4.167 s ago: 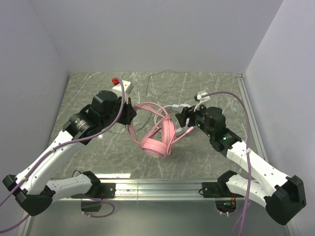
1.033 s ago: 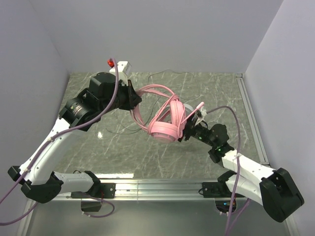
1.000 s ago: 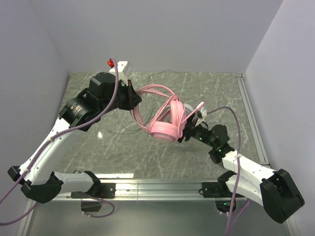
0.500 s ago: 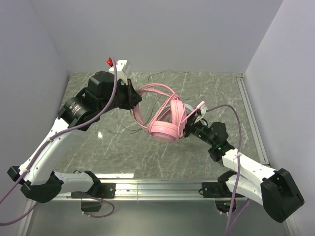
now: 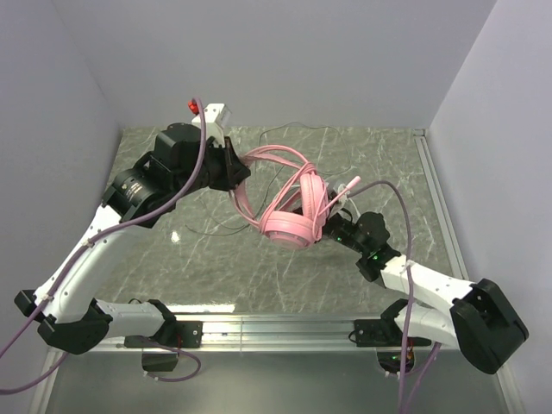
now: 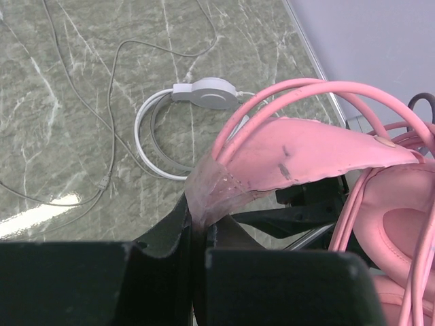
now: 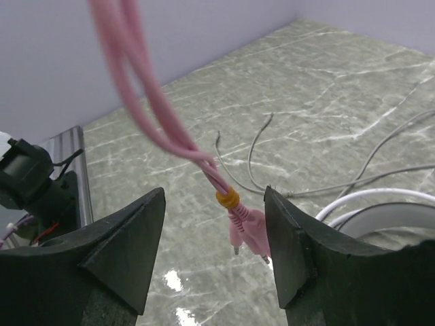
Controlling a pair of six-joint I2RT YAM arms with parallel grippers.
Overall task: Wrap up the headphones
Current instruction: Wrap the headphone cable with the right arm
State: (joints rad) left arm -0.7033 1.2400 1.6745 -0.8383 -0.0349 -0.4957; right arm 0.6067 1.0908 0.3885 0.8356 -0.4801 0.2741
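Pink headset (image 5: pixel 289 211) hangs above the table (image 5: pixel 172 267), its cord looped round it.
Left gripper (image 6: pixel 197 231) is clamped tight on the middle of the padded headband. Right gripper (image 7: pixel 212 204) stands wide and grips nothing, with the pink cable (image 7: pixel 170 129) and its plugs (image 7: pixel 246 238) dangling between its fingers. The frame looks light and the cord limp and slippery, best pinched just above the yellow collar (image 7: pixel 228 199). White headset (image 6: pixel 204 95) lies on the table behind.

Two corded headsets are counted: one pink headset (image 5: pixel 289 216) and one white headset (image 6: pixel 204 94). Two claws are counted: one left claw (image 6: pixel 197 221) and one right claw (image 7: pixel 212 244). One table (image 5: pixel 216 267) is counted. On the one pink cable (image 7: pixel 146 115), two plugs (image 7: pixel 248 234) and one yellow band (image 7: pixel 228 198) are counted.
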